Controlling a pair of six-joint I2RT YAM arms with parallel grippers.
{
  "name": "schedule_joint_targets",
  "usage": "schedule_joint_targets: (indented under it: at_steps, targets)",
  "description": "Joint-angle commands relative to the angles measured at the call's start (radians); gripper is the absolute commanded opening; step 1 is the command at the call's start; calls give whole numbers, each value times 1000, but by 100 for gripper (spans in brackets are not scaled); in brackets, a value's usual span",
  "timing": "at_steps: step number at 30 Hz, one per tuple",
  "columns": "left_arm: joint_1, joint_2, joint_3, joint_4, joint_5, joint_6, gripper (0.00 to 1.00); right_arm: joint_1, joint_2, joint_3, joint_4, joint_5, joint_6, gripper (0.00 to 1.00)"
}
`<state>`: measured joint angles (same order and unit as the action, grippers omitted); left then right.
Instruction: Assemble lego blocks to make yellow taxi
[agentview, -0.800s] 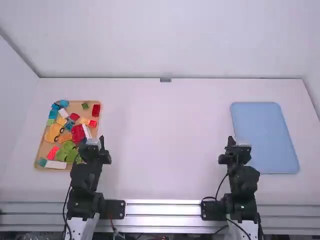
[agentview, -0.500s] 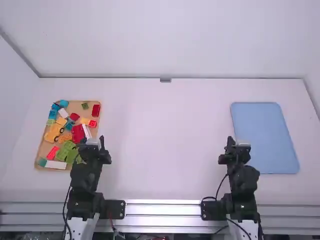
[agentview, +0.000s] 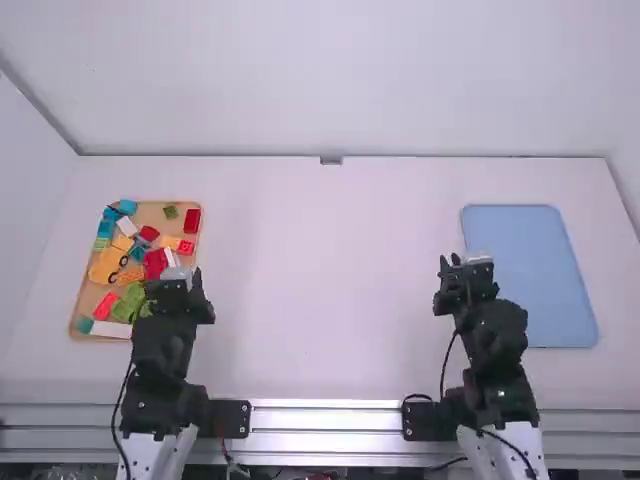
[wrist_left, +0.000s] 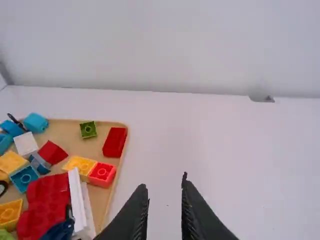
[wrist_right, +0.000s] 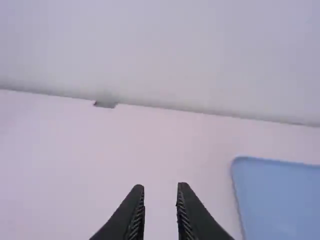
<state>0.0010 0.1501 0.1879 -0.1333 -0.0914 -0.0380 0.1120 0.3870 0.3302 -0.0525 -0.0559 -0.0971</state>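
My left gripper (agentview: 182, 278) hangs by the near right part of a tan tray (agentview: 182, 211) of loose blocks. In the left wrist view the gripper (wrist_left: 165, 187) is open, nothing between its fingers. That view shows a yellow block (wrist_left: 79, 164), a red one (wrist_left: 102, 174), a dark red one (wrist_left: 115, 142), a green one (wrist_left: 88, 129) and a white one (wrist_left: 26, 144). A yellow vehicle-like piece (agentview: 105, 265) with black wheels lies in the tray. Left of the blue board is my right gripper (agentview: 455, 268); in the right wrist view this gripper (wrist_right: 161, 189) stands open and holds nothing.
A flat blue board (agentview: 525, 255) lies on the right of the white table (agentview: 325, 280). Behind the table rises a white wall (agentview: 330, 80), with a small grey fitting (agentview: 331, 160) at its foot.
Both arms have moved. The left gripper has shifted slightly left, uncovering less of the white block at the tray's near edge; the right gripper has gone slightly left and farther from its base.
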Motion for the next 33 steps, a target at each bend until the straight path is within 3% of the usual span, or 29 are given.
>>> schedule_joint_targets:
  at_steps: [1,11,22,25,33]
  targets:
    - [21,37,77,-26,-38,-17,23,38,95,107,-2,-18,-59,23]
    - [151,203,289,-175,-13,1,40,200,465,441,-11,-58,-157,40]
    - [578,570,561,-315,251,68,63,343,952,880,-41,-310,-76,63]
    - [683,665,625,-355,259,34,69,378,1067,984,-39,-380,-22,69]
    - [880,889,782,-398,295,-54,82,489,1348,1237,-83,-429,-131,82]
